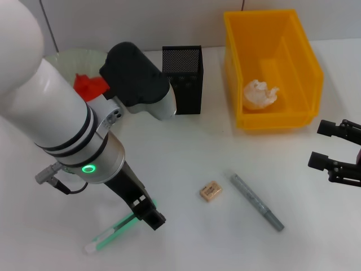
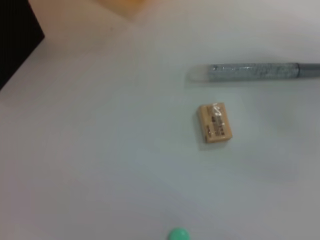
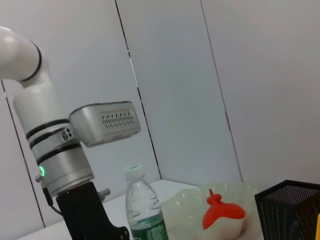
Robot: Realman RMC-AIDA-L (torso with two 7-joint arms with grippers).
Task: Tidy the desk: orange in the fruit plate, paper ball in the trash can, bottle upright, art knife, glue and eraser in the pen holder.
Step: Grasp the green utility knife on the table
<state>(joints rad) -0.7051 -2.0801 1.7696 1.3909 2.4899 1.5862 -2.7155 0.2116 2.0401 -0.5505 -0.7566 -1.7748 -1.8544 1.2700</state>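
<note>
The left gripper is hovering low at the near left of the tabletop, right at the green art knife; its jaws are standing open. The right gripper is waiting at the right edge, jaws spread and holding nothing. The eraser and glue are lying near center.
</note>
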